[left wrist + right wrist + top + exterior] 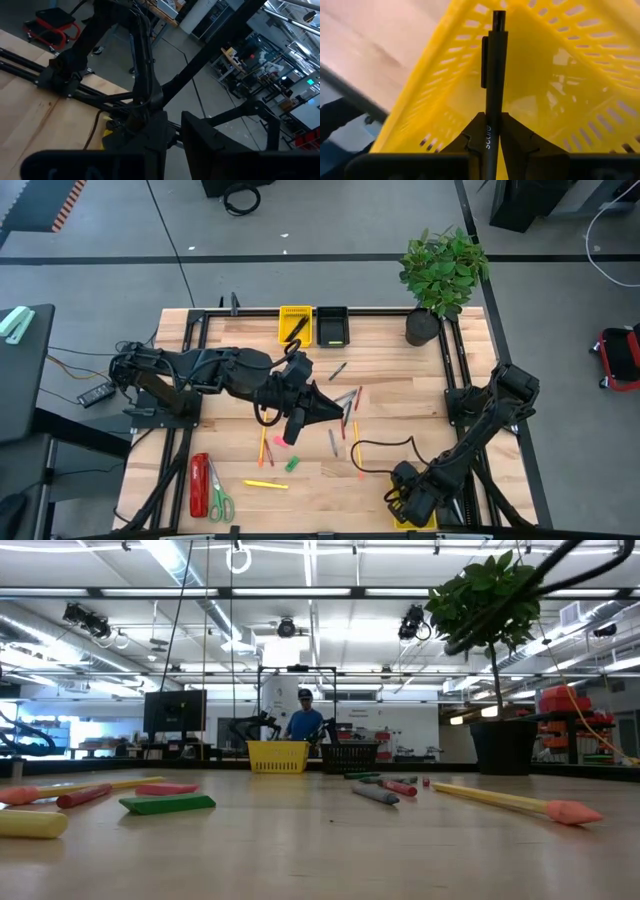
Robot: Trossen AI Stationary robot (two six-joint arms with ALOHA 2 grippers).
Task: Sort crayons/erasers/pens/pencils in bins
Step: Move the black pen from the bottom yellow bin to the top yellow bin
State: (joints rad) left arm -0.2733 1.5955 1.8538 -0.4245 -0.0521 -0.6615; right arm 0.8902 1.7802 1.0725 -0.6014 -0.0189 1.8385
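Observation:
My right gripper (413, 505) hangs over a yellow bin (570, 60) at the table's near right corner, shut on a black pen (492, 75). My left gripper (325, 408) is held high over the table's middle, pointing toward the right edge. Under and beside it, loose crayons (345, 402), an orange pencil (355, 455), a green eraser (291, 464) and a pink eraser (277, 442) lie flat on the wood. A yellow bin (295, 325) and a black bin (331, 326) stand at the far edge. My right gripper pinches the pen's barrel (490, 135) between its two fingers, on the printed part below the clip (484, 65). The fingers point steeply down and lie along the pen. The pen sticks out past the fingertips, its end (498, 17) over the inside of the bin.
A red stapler (199, 485) and green-handled scissors (219, 500) lie near left. A potted plant (440, 275) stands far right. A black cable (385, 445) loops over the wood by my right arm. A person (305, 720) stands beyond the table.

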